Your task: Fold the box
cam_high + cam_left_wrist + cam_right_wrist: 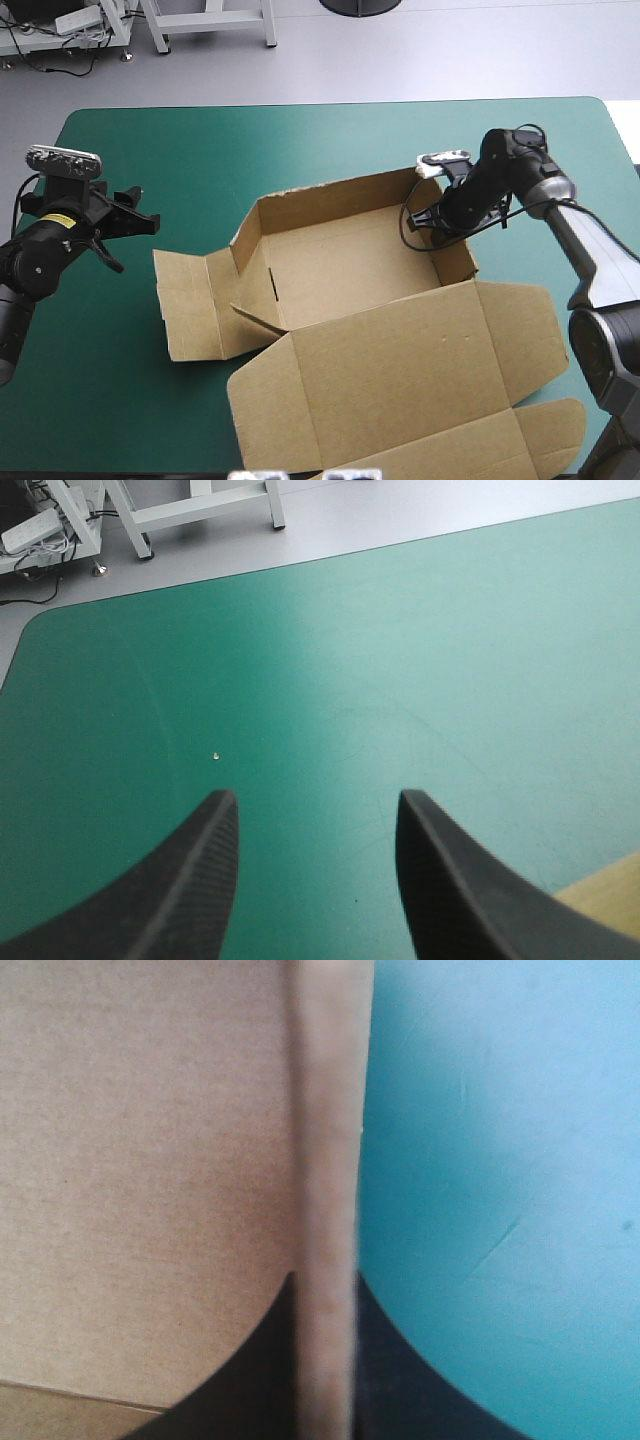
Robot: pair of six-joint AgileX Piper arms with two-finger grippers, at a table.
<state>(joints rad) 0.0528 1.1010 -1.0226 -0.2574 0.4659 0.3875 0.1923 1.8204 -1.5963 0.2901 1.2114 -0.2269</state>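
Note:
The brown box lies mid-table as an open tray with its back and side walls raised, and its lid lies flat toward the near edge. A side flap rests flat on the left. My right gripper is shut on the box's right wall; the wall's edge runs up between its black fingers. My left gripper hovers open over bare cover left of the box. A corner of the brown board shows beside its fingers, with nothing between them.
The teal-green cover stretches bare behind and left of the box. The lid's tuck flap reaches the table's near right corner. A tiny pale speck lies on the cover ahead of the left gripper.

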